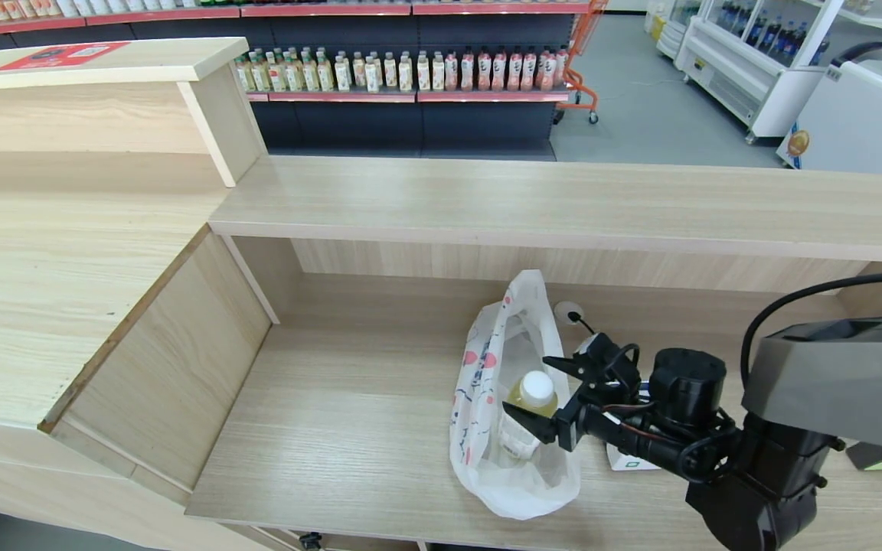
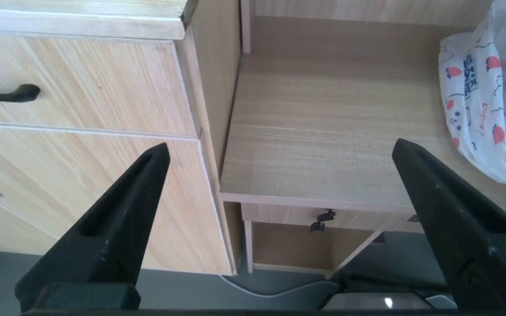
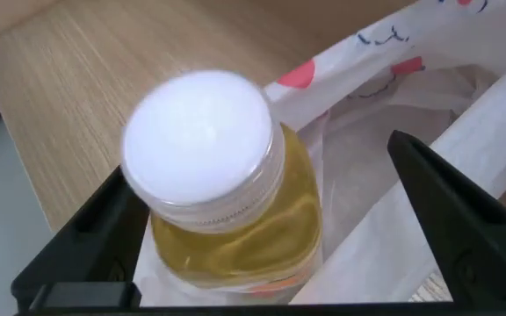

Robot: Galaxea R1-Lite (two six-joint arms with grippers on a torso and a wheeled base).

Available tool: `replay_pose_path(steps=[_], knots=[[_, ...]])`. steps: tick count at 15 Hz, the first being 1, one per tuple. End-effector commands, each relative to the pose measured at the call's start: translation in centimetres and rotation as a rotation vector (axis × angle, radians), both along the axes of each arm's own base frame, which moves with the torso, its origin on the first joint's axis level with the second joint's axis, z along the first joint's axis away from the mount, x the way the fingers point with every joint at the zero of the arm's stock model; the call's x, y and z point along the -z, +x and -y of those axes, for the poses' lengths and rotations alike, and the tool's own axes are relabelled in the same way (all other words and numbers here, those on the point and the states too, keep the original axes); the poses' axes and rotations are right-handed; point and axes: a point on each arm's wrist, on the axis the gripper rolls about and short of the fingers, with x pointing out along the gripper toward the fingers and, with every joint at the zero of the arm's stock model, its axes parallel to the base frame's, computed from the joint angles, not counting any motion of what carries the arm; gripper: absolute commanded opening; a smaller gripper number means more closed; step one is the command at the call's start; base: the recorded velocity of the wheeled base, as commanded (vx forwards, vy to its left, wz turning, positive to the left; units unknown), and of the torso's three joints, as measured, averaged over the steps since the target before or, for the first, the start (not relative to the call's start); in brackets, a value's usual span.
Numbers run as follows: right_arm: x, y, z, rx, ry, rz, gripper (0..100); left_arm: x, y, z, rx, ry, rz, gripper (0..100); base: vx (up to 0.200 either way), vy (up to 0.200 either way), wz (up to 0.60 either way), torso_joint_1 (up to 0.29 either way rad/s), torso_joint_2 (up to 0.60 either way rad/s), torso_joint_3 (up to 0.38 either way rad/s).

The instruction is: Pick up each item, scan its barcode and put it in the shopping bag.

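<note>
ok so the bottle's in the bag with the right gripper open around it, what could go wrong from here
1. The right gripper is open with a finger on either side of the bottle, which sits nearer one finger; pulling out off-line might knock it over.
2. The shopping bag is thin and slack right beside the fingers, so one could snag it and drag it toward the desk's front edge, which looks close.

Right arm (image 1: 747, 474): matte black, chunky links, with a round drum-shaped joint cap (image 1: 686, 383) at the wrist. Grey angular cover (image 1: 831, 383) on the upper link. Black cables (image 1: 793, 298) loop outside, and a thin reddish wire (image 1: 628, 430) runs near the wrist. Right gripper (image 1: 527, 385) and left gripper (image 2: 281, 149) are the same: black fingers (image 2: 112, 228), flat wedges tapering to points.
</note>
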Motion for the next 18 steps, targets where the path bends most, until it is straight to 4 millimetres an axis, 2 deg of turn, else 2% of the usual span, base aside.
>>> replay_pose_path(steps=[1, 3, 7, 8, 10, 13, 18], knots=[[-5.8, -3.4, 1.4, -0.001, 0.076, 0.064, 100, 0.0, 0.0, 0.0, 0.0, 0.0, 0.001, 100, 0.0, 0.0, 0.0, 0.0, 0.0, 0.0], [-9.4, -6.2, 3.0, 0.012, 0.151, 0.073, 100, 0.0, 0.0, 0.0, 0.0, 0.0, 0.001, 100, 0.0, 0.0, 0.0, 0.0, 0.0, 0.0], [-12.0, -9.4, 6.3, 0.115, 0.198, 0.061, 100, 0.0, 0.0, 0.0, 0.0, 0.0, 0.001, 100, 0.0, 0.0, 0.0, 0.0, 0.0, 0.0], [-12.6, -10.9, 7.5, 0.152, 0.222, 0.015, 100, 0.0, 0.0, 0.0, 0.0, 0.0, -0.001, 100, 0.0, 0.0, 0.0, 0.0, 0.0, 0.0], [-13.4, -12.6, 8.9, 0.206, 0.224, -0.03, 100, 0.0, 0.0, 0.0, 0.0, 0.0, 0.001, 100, 0.0, 0.0, 0.0, 0.0, 0.0, 0.0], [-13.6, -14.7, 9.5, 0.214, 0.228, -0.058, 100, 0.0, 0.0, 0.0, 0.0, 0.0, -0.001, 100, 0.0, 0.0, 0.0, 0.0, 0.0, 0.0], [-13.0, -15.8, 10.6, 0.266, 0.225, -0.065, 100, 0.0, 0.0, 0.0, 0.0, 0.0, 0.001, 100, 0.0, 0.0, 0.0, 0.0, 0.0, 0.0]])
